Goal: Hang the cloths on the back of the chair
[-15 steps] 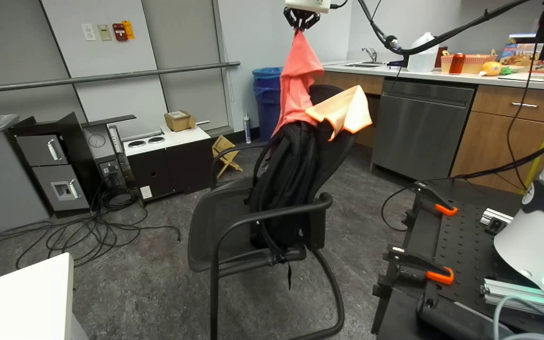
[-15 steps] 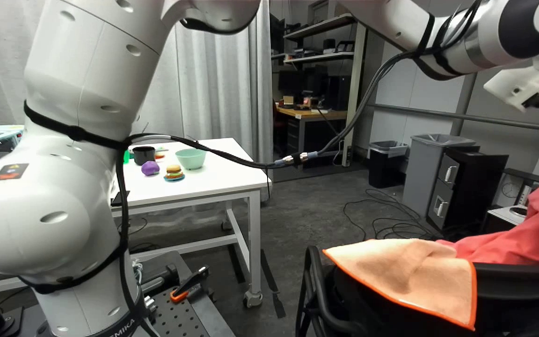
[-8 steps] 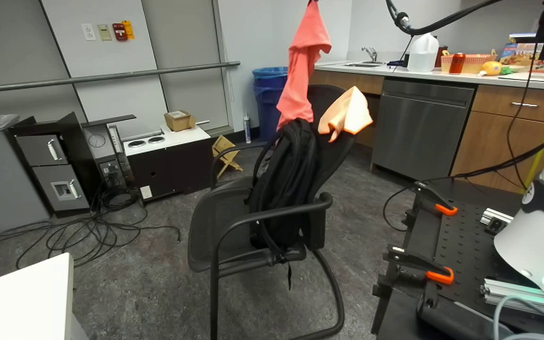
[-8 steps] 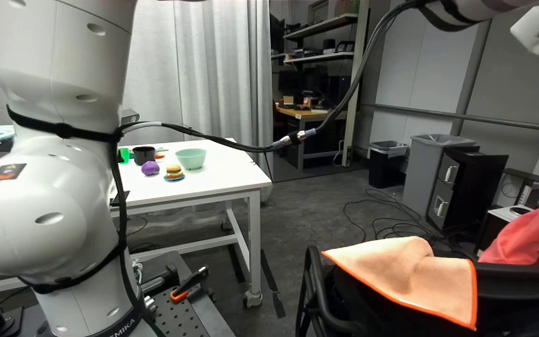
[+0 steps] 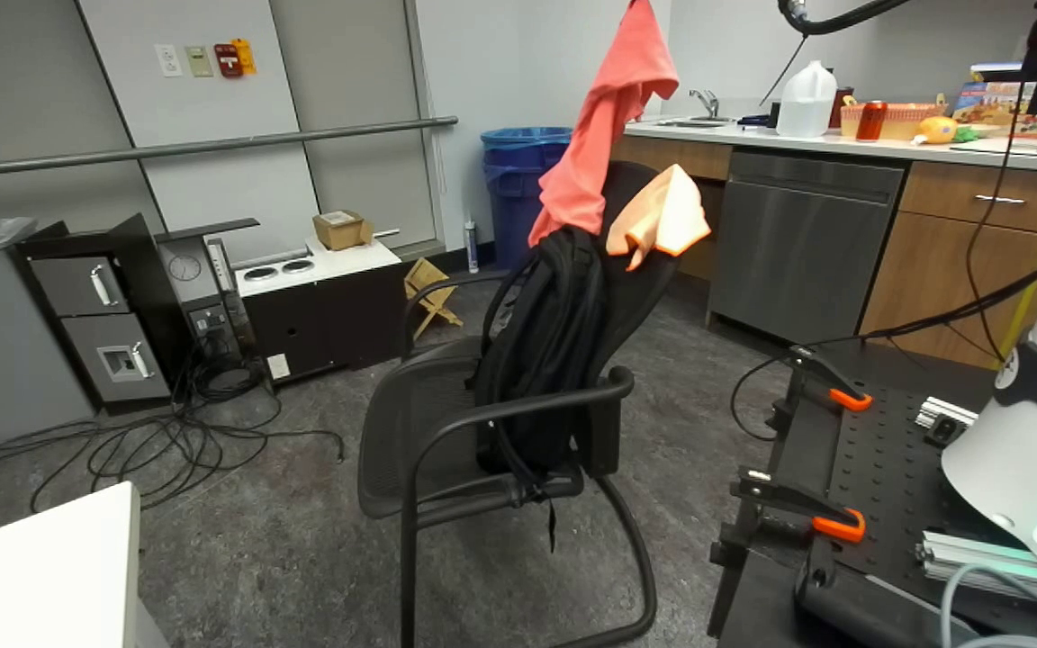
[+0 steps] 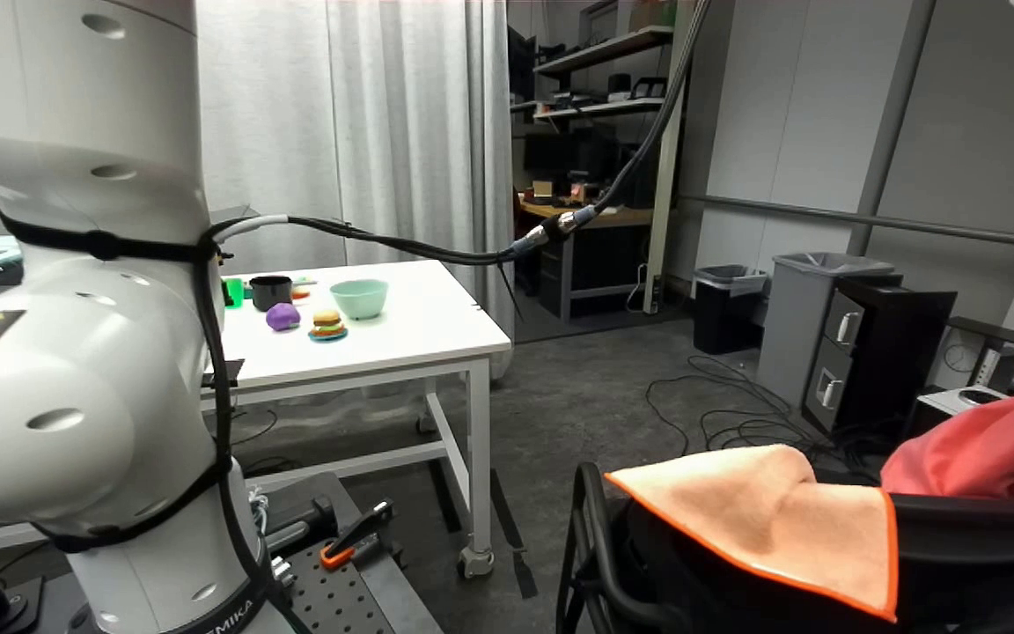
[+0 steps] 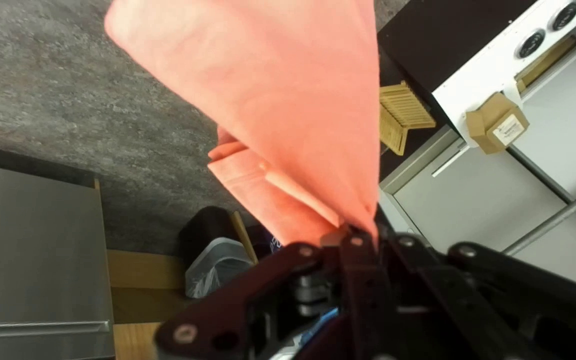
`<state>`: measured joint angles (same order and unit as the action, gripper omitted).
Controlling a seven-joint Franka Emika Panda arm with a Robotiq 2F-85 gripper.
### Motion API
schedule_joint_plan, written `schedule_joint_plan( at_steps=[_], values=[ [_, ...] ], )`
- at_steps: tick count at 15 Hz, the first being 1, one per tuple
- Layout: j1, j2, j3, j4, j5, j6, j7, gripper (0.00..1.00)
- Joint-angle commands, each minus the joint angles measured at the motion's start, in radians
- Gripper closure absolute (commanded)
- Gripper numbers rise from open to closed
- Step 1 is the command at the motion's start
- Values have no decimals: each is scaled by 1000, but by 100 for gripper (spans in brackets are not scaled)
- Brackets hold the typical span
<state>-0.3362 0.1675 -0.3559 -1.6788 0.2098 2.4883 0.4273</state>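
Up high, the gripper (image 7: pixel 368 242) pinches the tip of the red cloth (image 5: pixel 599 117). The cloth hangs down by the back of the chair (image 5: pixel 392 441), its low end beside the top of the black bag (image 5: pixel 541 360). The orange cloth (image 5: pixel 662 211) lies over the edge of that back. Gray floor (image 5: pixel 248 558) shows on both sides of the chair. Farther off, a green bowl (image 6: pixel 359 302) sits on the white tabletop (image 6: pixel 437 321).

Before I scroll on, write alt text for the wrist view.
A jointed black claw grips a coral fabric cloth above mottled grey flooring. Lower left stands a silver metal dishwasher; at right, a brown cardboard box.
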Motion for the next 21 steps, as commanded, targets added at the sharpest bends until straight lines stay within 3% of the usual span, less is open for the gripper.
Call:
schedule_joint_plan(
  at_steps=[1, 5, 9, 15, 21],
  values=[
    [-41, -12, 4, -55, 50, -86, -98, 99],
    [-59, 38, -5, -109, 25, -155, -127, 99],
    [-67, 87, -28, -139, -9, -137, -90, 99],
    [-46, 172, -105, -141, -158, -35, 74, 99],
    [-40, 274, -169, -109, -258, -18, 230, 99]
  ],
)
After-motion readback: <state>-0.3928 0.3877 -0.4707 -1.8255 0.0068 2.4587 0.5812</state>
